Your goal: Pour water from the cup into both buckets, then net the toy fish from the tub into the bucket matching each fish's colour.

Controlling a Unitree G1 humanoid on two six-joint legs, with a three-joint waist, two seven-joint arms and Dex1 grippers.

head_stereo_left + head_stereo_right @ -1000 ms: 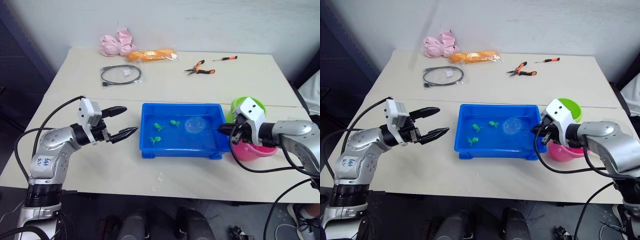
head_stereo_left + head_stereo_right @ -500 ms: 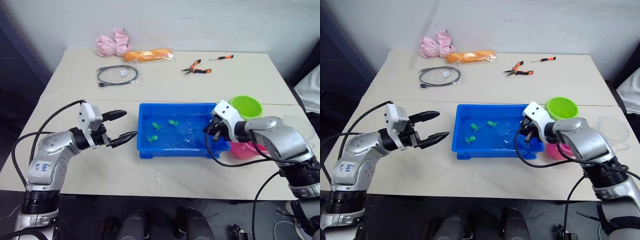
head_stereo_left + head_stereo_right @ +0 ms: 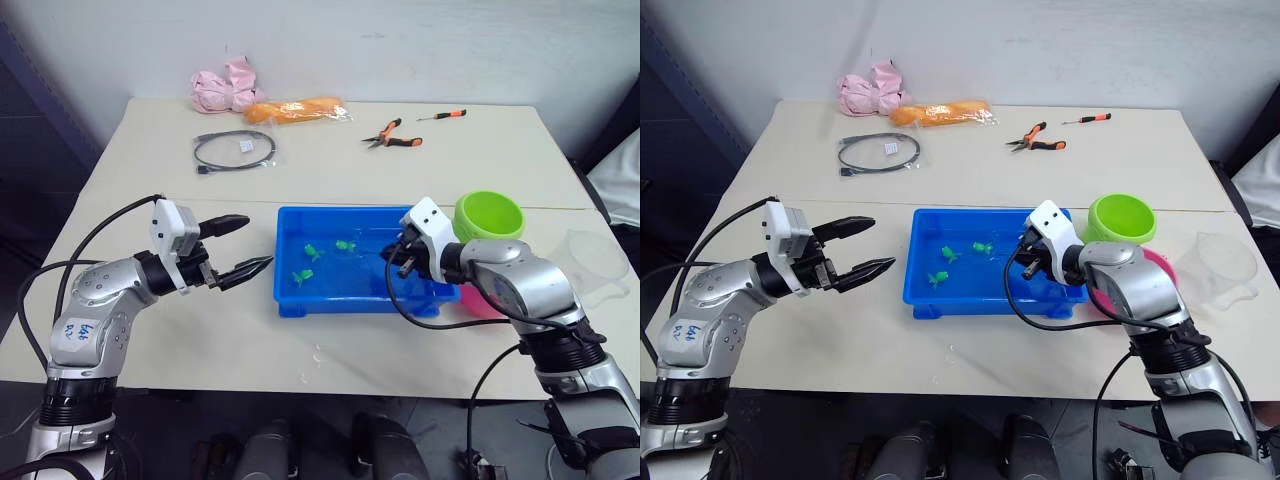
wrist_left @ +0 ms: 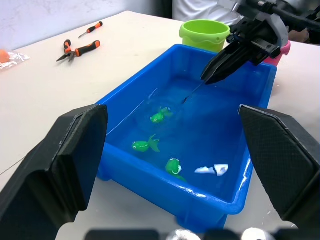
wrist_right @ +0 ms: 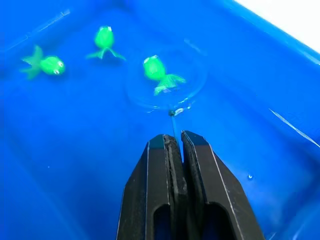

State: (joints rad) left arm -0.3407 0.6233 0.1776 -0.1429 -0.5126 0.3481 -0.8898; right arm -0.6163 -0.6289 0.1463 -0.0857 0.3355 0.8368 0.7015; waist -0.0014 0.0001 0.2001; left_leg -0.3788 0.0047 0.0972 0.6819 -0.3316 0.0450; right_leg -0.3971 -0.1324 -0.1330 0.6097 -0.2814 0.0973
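Blue tub [image 3: 290, 300] at mid worktop [image 3: 330, 165], holding water and three green toy fish [image 5: 159, 72]. Right claw [image 5: 174, 142] over tub's right end, fingers pressed together on thin handle of net [image 5: 165, 82]; hoop submerged, faint, one green fish within its ring. Mesh hard to make out through water. Left claw [image 3: 243, 247] spread wide, hovering beside tub's left wall, holding nothing. Green bucket [image 3: 490, 215] near tub's right end; pink bucket [image 3: 1162, 262] largely hidden behind right arm. Clear cup [image 3: 1228, 262] at far right, faint against worktop.
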